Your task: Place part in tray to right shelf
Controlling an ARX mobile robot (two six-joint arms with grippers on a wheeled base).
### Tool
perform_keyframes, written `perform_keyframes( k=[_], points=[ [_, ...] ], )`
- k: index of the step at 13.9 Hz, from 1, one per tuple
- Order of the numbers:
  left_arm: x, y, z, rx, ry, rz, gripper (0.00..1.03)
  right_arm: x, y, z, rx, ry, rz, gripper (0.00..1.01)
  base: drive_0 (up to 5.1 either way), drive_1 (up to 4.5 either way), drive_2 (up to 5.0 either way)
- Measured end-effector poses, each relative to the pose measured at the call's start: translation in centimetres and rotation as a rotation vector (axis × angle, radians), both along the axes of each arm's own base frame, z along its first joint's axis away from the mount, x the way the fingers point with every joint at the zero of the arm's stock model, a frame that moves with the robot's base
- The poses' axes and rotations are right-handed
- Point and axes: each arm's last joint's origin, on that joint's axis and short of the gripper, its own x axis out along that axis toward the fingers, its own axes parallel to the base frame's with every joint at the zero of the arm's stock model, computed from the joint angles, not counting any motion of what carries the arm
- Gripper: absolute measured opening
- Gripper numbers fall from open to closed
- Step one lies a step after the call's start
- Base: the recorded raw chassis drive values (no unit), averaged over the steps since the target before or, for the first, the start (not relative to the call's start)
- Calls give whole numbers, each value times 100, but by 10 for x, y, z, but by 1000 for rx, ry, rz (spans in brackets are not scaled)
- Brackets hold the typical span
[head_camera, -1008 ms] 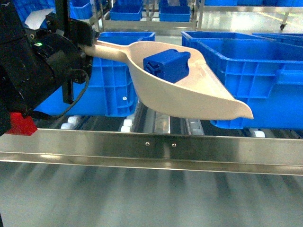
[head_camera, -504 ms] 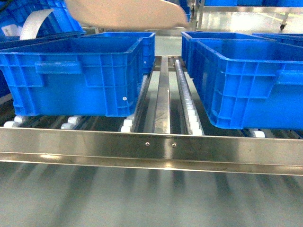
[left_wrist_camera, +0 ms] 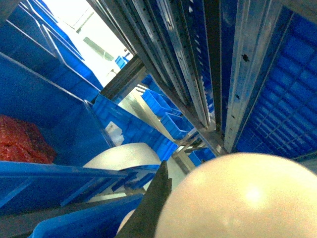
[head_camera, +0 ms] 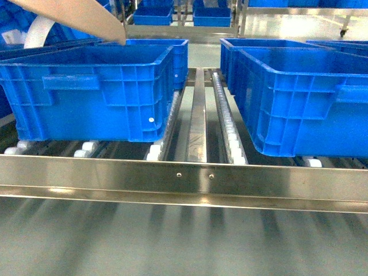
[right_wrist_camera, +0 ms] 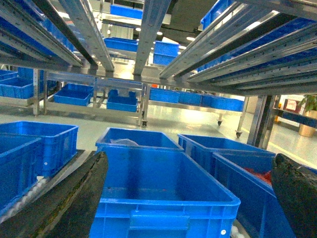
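Only the beige underside of the tray (head_camera: 75, 14) shows in the head view, raised to the top left corner above a blue crate (head_camera: 92, 92). The part is hidden. In the left wrist view the tray's rounded body (left_wrist_camera: 242, 198) fills the lower right, and one black finger (left_wrist_camera: 153, 203) of my left gripper (left_wrist_camera: 188, 198) presses against it, shut on the tray. My right gripper (right_wrist_camera: 183, 198) is open, its two dark fingers wide apart with nothing between them, facing an empty blue crate (right_wrist_camera: 163, 188). The right shelf (head_camera: 184, 178) spans the head view with its steel front rail.
Two big blue crates sit on the shelf's white rollers (head_camera: 230, 132), the right-hand crate (head_camera: 305, 98) close to the rail. A bare roller lane runs between them. A crate holding red material (left_wrist_camera: 22, 141) shows in the left wrist view. Upper rack rails (right_wrist_camera: 148, 29) hang overhead.
The tray with the part rose out of the middle of the head view and swung to the top left. The left arm and the part have left that view.
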Motion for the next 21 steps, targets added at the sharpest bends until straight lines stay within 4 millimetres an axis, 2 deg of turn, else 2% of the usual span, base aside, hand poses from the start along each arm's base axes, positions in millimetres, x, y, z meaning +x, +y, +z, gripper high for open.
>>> perform_keyframes(
  k=[3,9,11,12,13,14,16,17,19,21],
  points=[
    [2,-1,-4,32,36,-7,12,0,0,0,0,0,0,98,0,0,0],
    [-3,-7,-1,40,-7,-40,12,0,0,0,0,0,0,98,0,0,0],
    [-42,-16,2,83,-157,-69,12,0,0,0,0,0,0,98,0,0,0],
    [-56,-13,15,254,24,-195,12,2,0,-1,-6,80,39,94,0,0,0],
    [-81,-3,18,505,230,-384,12,-5,-7,3,20,203,145,80,0,0,0],
    [-103,4,-5,632,403,-504,12,-16,-13,0,77,261,186,67,0,0,0],
    [-123,10,-70,705,571,-619,12,-27,-21,-33,122,398,200,39,0,0,0],
    [-137,13,-89,715,598,-639,12,-33,-25,-41,133,408,198,26,0,0,0],
    [-162,20,-90,734,519,-591,12,-42,-30,-39,141,353,201,1,0,0,0],
    [-179,26,-113,729,553,-610,12,-50,-41,-50,144,384,207,2,0,0,0]
  ],
)
